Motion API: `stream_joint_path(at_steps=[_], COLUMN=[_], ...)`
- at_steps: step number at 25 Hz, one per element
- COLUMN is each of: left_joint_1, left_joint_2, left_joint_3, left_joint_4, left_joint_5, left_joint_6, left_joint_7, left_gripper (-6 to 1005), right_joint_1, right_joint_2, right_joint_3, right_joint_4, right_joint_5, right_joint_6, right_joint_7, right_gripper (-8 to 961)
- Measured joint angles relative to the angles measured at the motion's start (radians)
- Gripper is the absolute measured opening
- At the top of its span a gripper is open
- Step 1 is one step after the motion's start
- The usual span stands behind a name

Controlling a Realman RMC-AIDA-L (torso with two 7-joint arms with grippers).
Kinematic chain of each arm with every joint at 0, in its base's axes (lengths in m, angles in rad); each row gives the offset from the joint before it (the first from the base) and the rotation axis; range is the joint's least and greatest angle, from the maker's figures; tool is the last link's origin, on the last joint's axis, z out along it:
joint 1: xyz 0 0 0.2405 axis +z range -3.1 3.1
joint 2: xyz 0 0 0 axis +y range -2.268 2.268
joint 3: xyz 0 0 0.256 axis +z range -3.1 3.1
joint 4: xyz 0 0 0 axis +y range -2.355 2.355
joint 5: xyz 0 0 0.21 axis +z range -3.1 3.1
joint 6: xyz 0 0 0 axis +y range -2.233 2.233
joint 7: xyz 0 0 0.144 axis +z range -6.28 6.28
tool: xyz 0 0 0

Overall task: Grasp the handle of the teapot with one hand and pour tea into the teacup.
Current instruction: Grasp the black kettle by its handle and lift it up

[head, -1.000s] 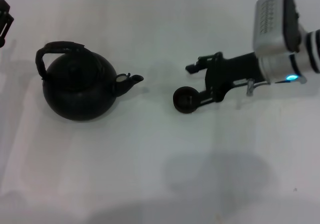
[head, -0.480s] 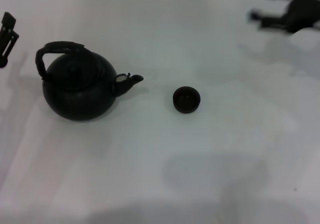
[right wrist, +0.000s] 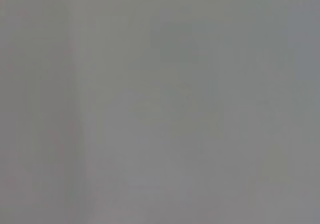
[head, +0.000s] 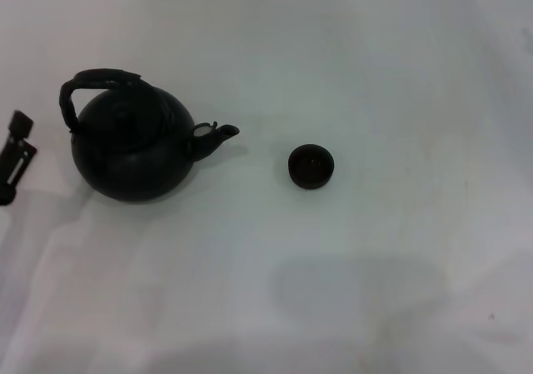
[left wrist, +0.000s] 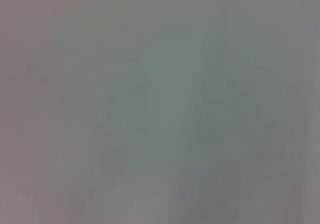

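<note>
The right wrist view shows only a plain pale grey surface (right wrist: 160, 104)

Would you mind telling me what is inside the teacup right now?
The teacup stands upright; its interior looks dark, with no liquid discernible. The teapot interior is hidden by its lid.

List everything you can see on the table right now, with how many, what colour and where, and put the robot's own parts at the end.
teapot: one, matte black, standing upright on the left part of the table, spout toward the teacup.
handle: one, dark, arched over the teapot's top, nothing gripping it.
teacup: one, dark brown-black, on the table to the right of the spout, apart from the teapot.
table: one, white, under everything.
left gripper: one, black, at the left edge of the head view, beside the teapot and not touching it.
right gripper: not in view; the wrist views show only a blank grey surface.
</note>
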Motion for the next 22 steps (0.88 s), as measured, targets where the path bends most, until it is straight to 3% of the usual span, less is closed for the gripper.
stream_joint_path(at_steps=[8,22], left_joint_1=[-0.031,-0.125], left_joint_2=[0.003,0.009], left_joint_3=[0.0,0.0], left_joint_4=[-0.028,0.008], left_joint_5=[0.046,0.069], left_joint_6=[-0.046,-0.173], left_joint_7=[0.001,-0.115], left_gripper=[879,877], right_joint_1=[0.021,-0.02], right_joint_2=[0.013,0.022], right_joint_3=[-0.043,-0.049], right_joint_4=[0.029,0.028], right_joint_5=[-0.016,-0.009], right_joint_6=[-0.046,0.015], right_joint_7=[-0.028,-0.028], right_gripper=[862,861])
